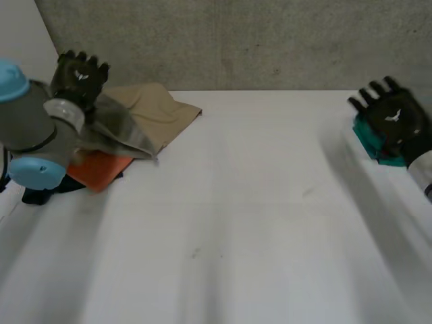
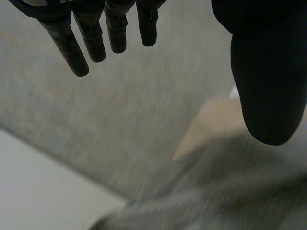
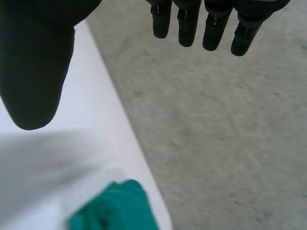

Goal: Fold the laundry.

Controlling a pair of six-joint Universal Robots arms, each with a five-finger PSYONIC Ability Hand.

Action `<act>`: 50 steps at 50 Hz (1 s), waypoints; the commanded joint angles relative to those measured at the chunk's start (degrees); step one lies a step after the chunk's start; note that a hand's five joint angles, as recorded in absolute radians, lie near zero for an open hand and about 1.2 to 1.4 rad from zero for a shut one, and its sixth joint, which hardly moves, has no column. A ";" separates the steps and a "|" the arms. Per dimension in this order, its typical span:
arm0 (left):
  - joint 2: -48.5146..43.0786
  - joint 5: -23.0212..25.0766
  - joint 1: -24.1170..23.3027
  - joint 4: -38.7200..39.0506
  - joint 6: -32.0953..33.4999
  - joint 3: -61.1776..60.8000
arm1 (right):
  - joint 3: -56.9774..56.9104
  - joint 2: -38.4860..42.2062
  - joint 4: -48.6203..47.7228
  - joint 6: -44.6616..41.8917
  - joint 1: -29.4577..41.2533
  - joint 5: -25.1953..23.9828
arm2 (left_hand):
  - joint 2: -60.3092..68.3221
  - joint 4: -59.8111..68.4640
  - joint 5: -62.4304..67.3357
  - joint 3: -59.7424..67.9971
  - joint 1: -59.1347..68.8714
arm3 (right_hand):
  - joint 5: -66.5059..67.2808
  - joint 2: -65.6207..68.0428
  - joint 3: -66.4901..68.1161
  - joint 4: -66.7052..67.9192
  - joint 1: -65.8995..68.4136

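A pile of laundry lies at the table's far left: a tan cloth [image 1: 156, 109] on top, a grey cloth [image 1: 116, 131] over it and an orange piece [image 1: 100, 169] underneath. My left hand [image 1: 79, 75] hovers above that pile with straight fingers [image 2: 79, 43], holding nothing; the grey cloth [image 2: 216, 191] and the tan cloth [image 2: 213, 122] lie under its palm. A folded teal cloth [image 1: 370, 138] rests at the far right edge of the table. My right hand [image 1: 391, 116] is raised over it, fingers [image 3: 211, 24] spread and empty, with the teal cloth [image 3: 117, 208] below the palm.
The white table [image 1: 236, 216] stretches between the two piles. A grey concrete wall [image 1: 256, 40] runs along the table's back edge. Something dark [image 1: 40, 194] lies beneath the orange piece near my left arm.
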 commanded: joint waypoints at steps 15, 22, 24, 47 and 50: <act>-13.91 9.77 3.88 9.33 -3.91 9.36 | 7.19 -0.33 8.09 -0.36 0.34 0.09 | 67.15 67.10 66.95 67.79 68.56 | -2.70 -2.29 -2.27 -2.13 -3.14; 6.66 10.82 -1.40 10.99 -22.89 -3.91 | 6.67 -4.02 8.27 0.17 0.25 2.81 | 67.15 67.10 66.95 67.79 68.56 | -2.70 -2.29 -2.27 -2.13 -3.14; 8.51 11.00 -1.84 11.78 -27.20 -5.15 | 6.49 -4.90 8.27 0.52 0.25 3.60 | 67.15 67.10 66.95 67.79 68.56 | -2.70 -2.29 -2.27 -2.13 -3.14; -19.51 13.55 8.08 5.37 -1.20 11.71 | 6.66 -5.17 8.53 5.35 -0.28 3.70 | 9.98 9.92 9.77 10.61 11.38 | -2.70 -2.29 -2.27 -2.13 -3.14; -21.54 13.63 8.44 5.55 -1.20 14.18 | 6.66 -4.64 8.45 5.35 -0.37 3.70 | 15.69 15.63 15.49 16.33 17.10 | -2.70 -2.29 -2.27 -2.13 -3.14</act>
